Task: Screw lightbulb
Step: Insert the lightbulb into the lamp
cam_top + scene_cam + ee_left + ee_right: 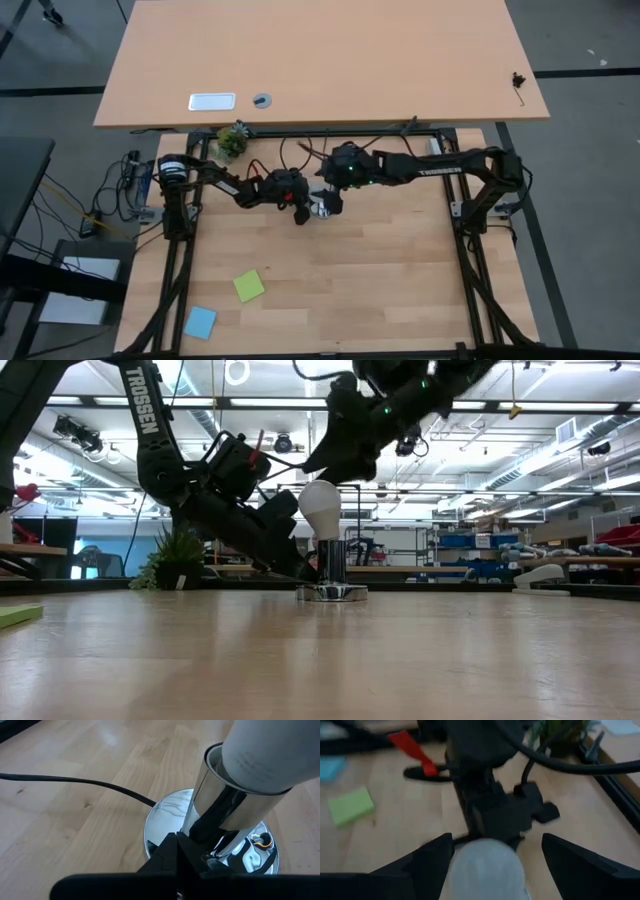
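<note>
Two grippers, lightbulb [321, 508] seated in socket [331, 572]

You get one overhead view, one table-level view, and two close wrist views; all share the lightbulb [321, 508].

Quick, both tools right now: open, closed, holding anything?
Left tool: closed on the socket stem.
Right tool: open, fingers either side of the lightbulb, not gripping.

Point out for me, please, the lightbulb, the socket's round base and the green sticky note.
lightbulb [321, 506]: low view, on its white globe.
socket base [162, 820]: left wrist view, on the shiny disc's rim.
green sticky note [249, 286]: high view, on its middle.
</note>
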You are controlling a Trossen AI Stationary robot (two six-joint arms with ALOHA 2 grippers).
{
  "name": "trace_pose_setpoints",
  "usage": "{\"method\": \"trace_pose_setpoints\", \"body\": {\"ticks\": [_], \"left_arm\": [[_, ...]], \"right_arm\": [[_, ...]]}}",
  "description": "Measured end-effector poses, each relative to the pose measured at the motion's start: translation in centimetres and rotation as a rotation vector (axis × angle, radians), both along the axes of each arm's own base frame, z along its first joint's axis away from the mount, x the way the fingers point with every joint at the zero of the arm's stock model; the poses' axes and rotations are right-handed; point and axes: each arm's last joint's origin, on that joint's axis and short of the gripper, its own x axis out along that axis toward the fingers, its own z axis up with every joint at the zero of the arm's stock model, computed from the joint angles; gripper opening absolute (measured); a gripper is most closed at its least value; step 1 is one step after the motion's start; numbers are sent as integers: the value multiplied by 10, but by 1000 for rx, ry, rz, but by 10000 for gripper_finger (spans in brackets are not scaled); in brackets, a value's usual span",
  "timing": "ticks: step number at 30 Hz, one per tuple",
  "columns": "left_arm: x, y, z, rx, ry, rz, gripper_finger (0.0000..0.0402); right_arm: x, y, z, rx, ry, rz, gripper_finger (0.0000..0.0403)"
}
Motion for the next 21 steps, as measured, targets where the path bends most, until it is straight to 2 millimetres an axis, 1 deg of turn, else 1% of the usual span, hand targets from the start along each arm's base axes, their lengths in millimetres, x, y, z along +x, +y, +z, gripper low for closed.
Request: {"method": "trace_pose_setpoints", "body": {"ticks": [4,9,12,14,16,21], "left_arm": [[0,0,0,0,0,0,0],[0,0,0,0,-1,0,0],[0,0,0,0,-1,0,0],[0,0,0,0,-1,0,0],[0,0,0,0,-3,0,0],[1,0,1,-15,-16,8,0]], "right_arm": [[3,10,23,-41,104,22,309],[4,18,58,-42,134,40,310],[6,19,69,-42,151,16,314],[8,19,68,-39,192,15,318],[14,21,66,-41,189,20,322],[26,25,46,-58,260,45,333]]}}
